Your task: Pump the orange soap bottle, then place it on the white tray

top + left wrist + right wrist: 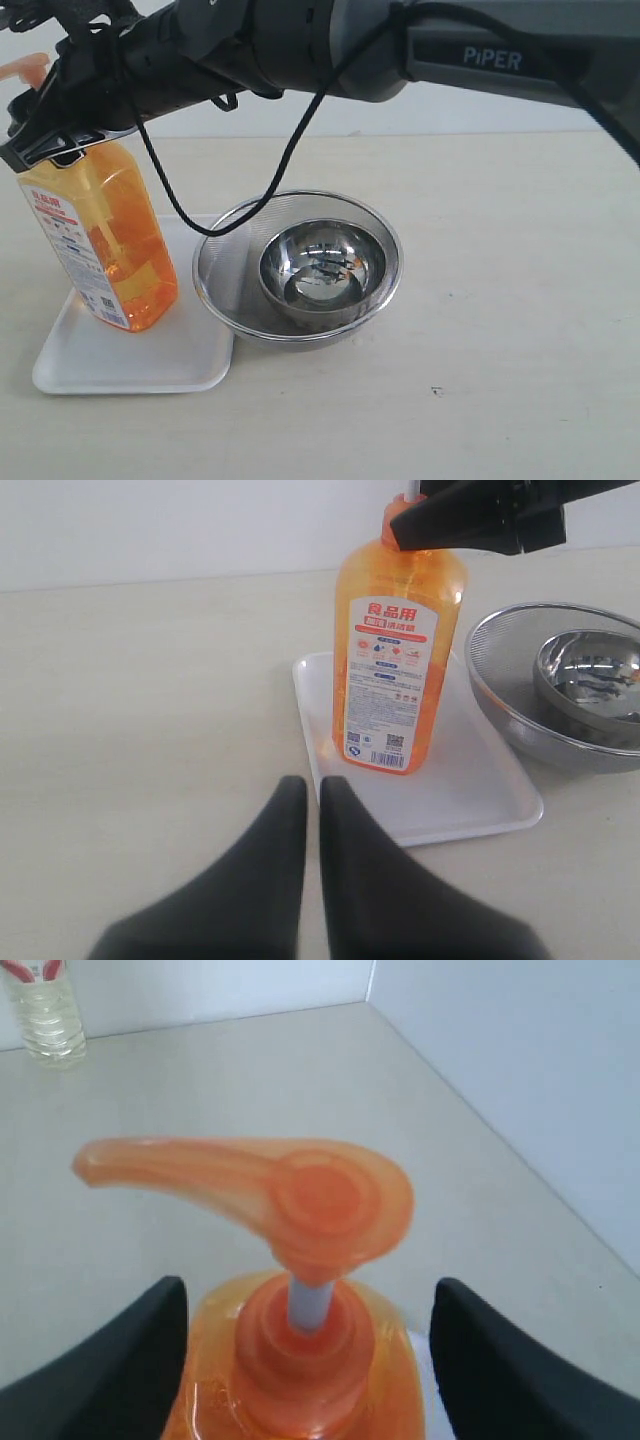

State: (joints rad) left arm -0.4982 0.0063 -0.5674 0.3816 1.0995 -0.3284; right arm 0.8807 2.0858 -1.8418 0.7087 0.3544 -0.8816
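The orange soap bottle stands upright on the white tray, label side toward the left wrist camera. My right gripper reaches in from above. Its two black fingers are open on either side of the bottle's neck, just below the orange pump head and white stem. My left gripper hovers well above the table short of the tray's near edge. Its fingers are together with nothing between them. It is out of the exterior view.
A round steel mesh strainer holding a steel bowl sits right beside the tray, touching its edge. A black cable hangs from the right arm over the strainer. A clear bottle stands far back by the wall.
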